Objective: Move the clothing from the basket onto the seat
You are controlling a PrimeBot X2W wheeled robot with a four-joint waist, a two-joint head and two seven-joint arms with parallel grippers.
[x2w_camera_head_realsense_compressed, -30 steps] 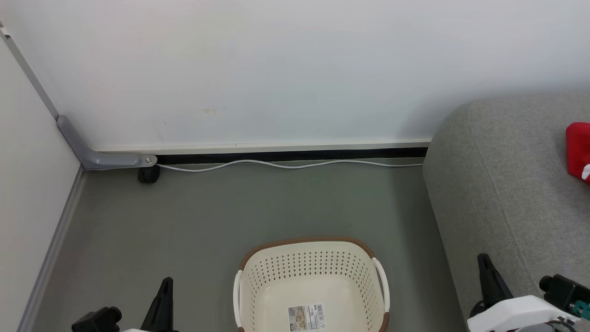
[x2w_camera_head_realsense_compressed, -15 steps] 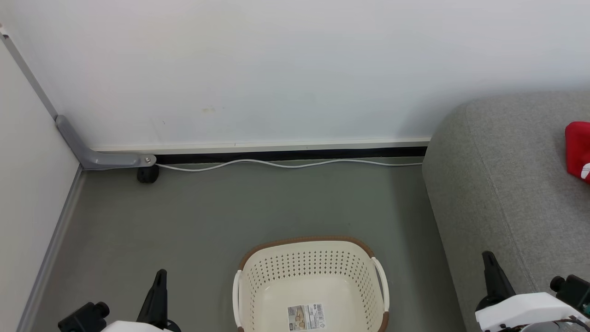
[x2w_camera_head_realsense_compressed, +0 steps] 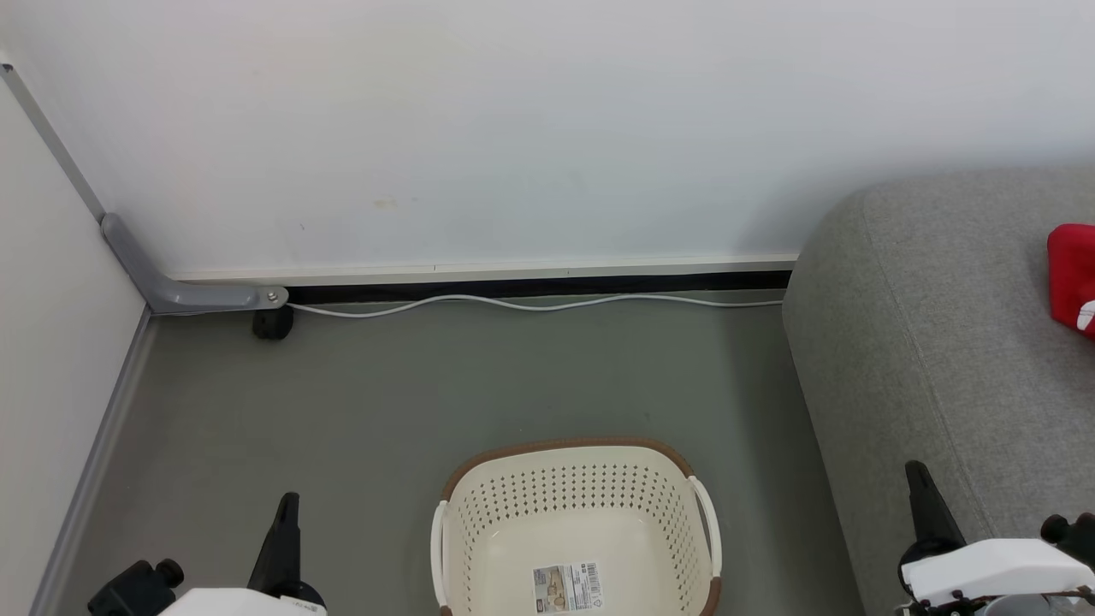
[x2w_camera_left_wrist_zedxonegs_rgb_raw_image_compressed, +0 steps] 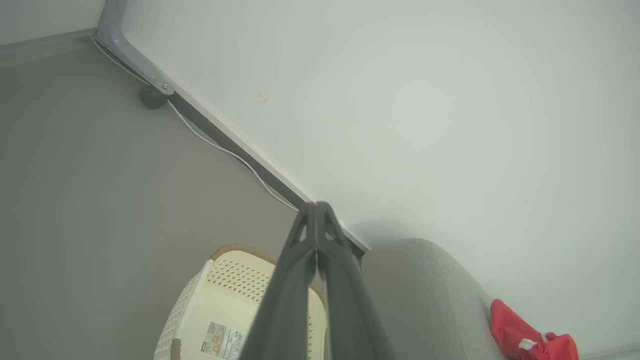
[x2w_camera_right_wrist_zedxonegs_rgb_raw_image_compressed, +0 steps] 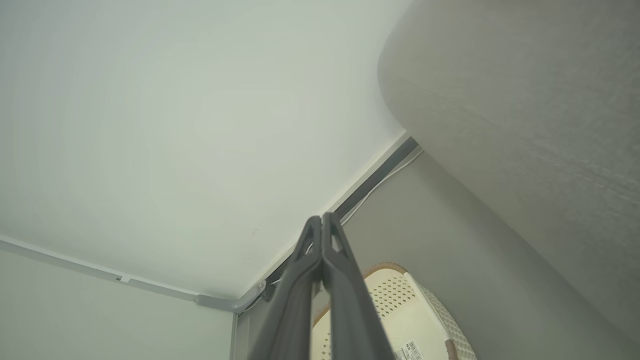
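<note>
**1. Tool state.** I read the left gripper (x2w_camera_head_realsense_compressed: 287,513) as pressed together with nothing between its fingers. The left wrist view shows the two fingers meeting at the tip. The right gripper (x2w_camera_head_realsense_compressed: 920,488) is likewise pressed together and carries nothing.

**2. Location of task items.** In the head view the basket (x2w_camera_head_realsense_compressed: 566,446) stands on the floor at 6 o'clock, between the two grippers. Its visible base is bare apart from a barcode label (x2w_camera_head_realsense_compressed: 569,589). The frame edge cuts off its nearest part, so I cannot check that portion. The clothing (x2w_camera_head_realsense_compressed: 1073,272) lies on the seat (x2w_camera_head_realsense_compressed: 924,342) at 3 o'clock. It is also cut by the frame edge, so I cannot tell its long axis.

**3. Governing relation.** From the right gripper the clothing lies toward 1 o'clock, well apart, over the seat's rounded end. From the left gripper it lies toward 2 o'clock, beyond the basket. The right arm is the nearer one.

**4. Assessment.** I judge the transfer complete as far as the views allow. The next move probably calls for no grasp, only a check of the basket's hidden near portion.
</note>
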